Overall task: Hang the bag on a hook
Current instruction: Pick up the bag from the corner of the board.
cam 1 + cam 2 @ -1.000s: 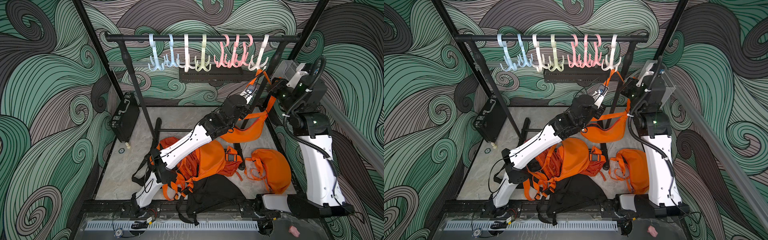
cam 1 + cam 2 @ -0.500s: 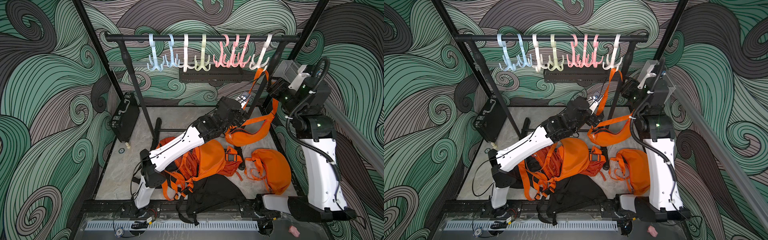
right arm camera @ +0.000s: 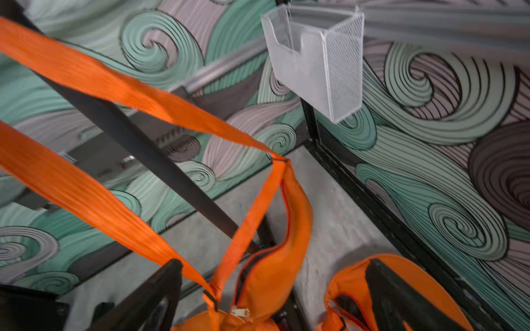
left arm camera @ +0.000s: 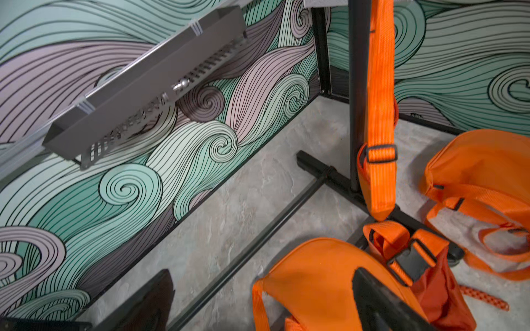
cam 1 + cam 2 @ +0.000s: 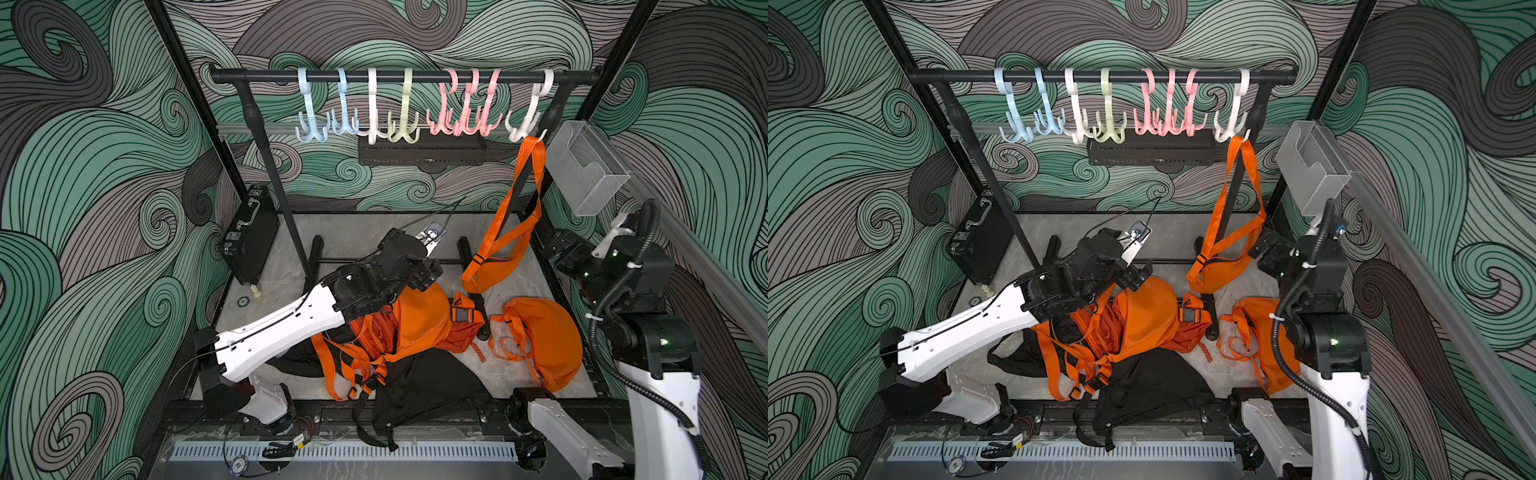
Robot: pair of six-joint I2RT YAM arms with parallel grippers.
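Swirl-walled booth: orange fabric sling bag [image 5: 494, 270] hangs from white plastic hook [image 5: 530, 120], frame's upper right. My right gripper [image 5: 552, 249], nearer, and left gripper [image 5: 430, 272] gape empty.

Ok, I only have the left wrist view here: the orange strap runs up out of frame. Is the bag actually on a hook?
Observer: Yes, the strap loops over the white hook at the end of the rail nearest the right arm.
Operator: Is the right gripper holding it?
Observer: No, the right gripper is open, with nothing clamped.
Operator: And the rest of the rail?
Observer: The seven other hooks are bare.
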